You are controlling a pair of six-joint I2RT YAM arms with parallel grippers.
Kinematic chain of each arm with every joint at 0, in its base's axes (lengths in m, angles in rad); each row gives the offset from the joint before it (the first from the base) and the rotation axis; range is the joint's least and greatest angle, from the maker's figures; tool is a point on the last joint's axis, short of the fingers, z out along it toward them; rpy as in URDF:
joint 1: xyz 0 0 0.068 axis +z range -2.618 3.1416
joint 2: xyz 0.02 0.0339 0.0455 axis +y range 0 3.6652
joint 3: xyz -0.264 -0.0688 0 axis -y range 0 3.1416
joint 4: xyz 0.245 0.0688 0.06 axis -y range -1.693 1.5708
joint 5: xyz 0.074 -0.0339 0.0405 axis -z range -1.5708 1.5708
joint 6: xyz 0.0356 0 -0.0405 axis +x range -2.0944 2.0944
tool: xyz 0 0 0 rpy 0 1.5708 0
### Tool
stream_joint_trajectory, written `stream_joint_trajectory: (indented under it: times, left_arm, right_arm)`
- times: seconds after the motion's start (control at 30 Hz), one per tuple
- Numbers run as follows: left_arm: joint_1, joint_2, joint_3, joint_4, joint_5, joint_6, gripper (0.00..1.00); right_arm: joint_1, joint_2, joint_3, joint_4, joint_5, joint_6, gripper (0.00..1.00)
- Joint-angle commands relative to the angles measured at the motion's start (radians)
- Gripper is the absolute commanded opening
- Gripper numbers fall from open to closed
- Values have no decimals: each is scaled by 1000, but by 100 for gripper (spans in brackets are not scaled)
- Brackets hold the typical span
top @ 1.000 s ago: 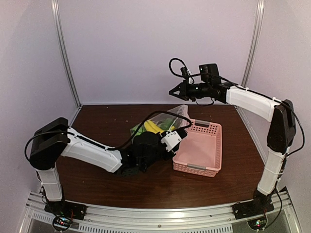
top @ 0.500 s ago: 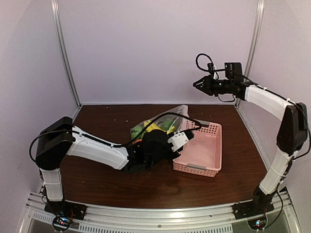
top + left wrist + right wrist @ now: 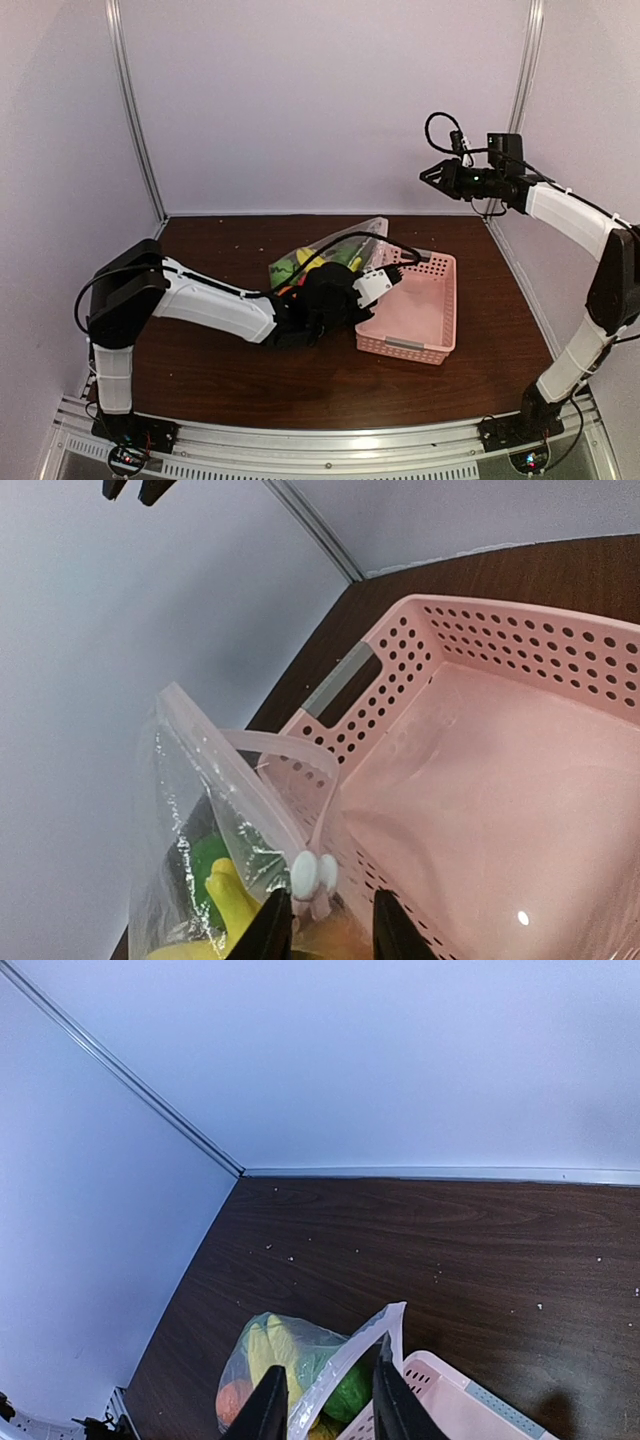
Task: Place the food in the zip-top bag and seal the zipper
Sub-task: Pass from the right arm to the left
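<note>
The zip-top bag [image 3: 350, 238] w/ the food [image 3: 300, 263] inside lies on the desk [image 3: 210, 250], against the pink basket [image 3: 425, 320]. Right pincer [image 3: 430, 173] has pulled away, up & to the right, fingers apart, empty. Left pincer [image 3: 330, 912] has moved up to the zipper [image 3: 313, 872], half open astride it: only sealing is left, I think. Desk: dark wood, pale specks; walls plain.

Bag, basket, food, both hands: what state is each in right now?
zip-top bag: unsealed, mouth open
slider: just ahead of the left hand's fingertips
food: visible pieces inside the bag
basket: empty
left hand: open, at the slider
right hand: open, empty, raised
</note>
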Motion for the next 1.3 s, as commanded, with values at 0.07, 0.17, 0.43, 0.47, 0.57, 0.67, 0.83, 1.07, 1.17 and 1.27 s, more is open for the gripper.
stream_joint_trajectory:
  times: [0.07, 0.17, 0.43, 0.47, 0.57, 0.67, 0.83, 1.07, 1.17, 1.27]
  left_arm:
    - [31, 34, 46, -6, -29, 48, 22]
    - [40, 48, 60, -12, -21, 62, 18]
    - [49, 70, 82, -15, 1, 75, 11]
    - [49, 71, 87, -15, 3, 75, 10]
    - [48, 73, 103, -10, -4, 77, 4]
    - [49, 68, 117, -9, 1, 83, 0]
    - [49, -4, 101, -57, 30, 92, 0]
    - [51, -319, 28, -286, 44, 89, 0]
    - [66, -438, 16, -436, 99, 63, 0]
    - [88, -534, -26, -535, 132, 24, 0]
  right_arm:
    - [-6, -33, -24, 42, -23, 2, 30]
    - [-6, -35, -34, 52, -25, 7, 30]
    - [-11, -55, -41, 51, -17, -2, 30]
    - [-11, -56, -44, 53, -16, -1, 30]
    - [-13, -60, -47, 53, -16, -10, 29]
    - [-13, -68, -42, 36, -7, -39, 30]
    - [-33, -85, -21, 25, -40, -106, 35]
    - [-74, -49, 66, -117, -125, -370, 99]
    - [-73, -60, 41, -118, -209, -498, 100]
    - [-72, -110, -72, 10, -534, -604, 100]
